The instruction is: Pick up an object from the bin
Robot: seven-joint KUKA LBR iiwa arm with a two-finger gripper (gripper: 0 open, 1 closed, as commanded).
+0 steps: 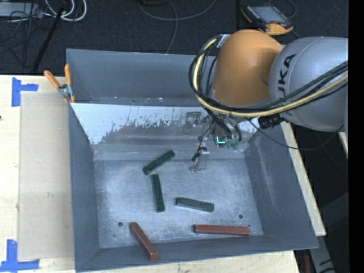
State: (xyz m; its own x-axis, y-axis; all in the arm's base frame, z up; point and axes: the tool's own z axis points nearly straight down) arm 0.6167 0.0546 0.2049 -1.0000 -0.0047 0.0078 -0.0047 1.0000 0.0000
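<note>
The gripper hangs low near the back wall of the grey bin, just right of a tilted dark green bar. Mid-floor lie a lengthwise green bar and a crosswise green bar (not touching); a slanted reddish-brown bar and a level reddish-brown bar rest near the front.

A grey metal bin, its floor scuffed pale, carries five short bars, all but one lying flat, and all apart from one another. Nearest the claw, just to its left in the camera view, lies a tilted dark green bar. A second green bar lies below and to the left of the claw, pointing toward the near wall. A third green bar rests almost straight below the claw. Farthest from it, along the near wall, are a level reddish-brown bar below and slightly right, and a slanted reddish-brown bar well down to the left.
</note>
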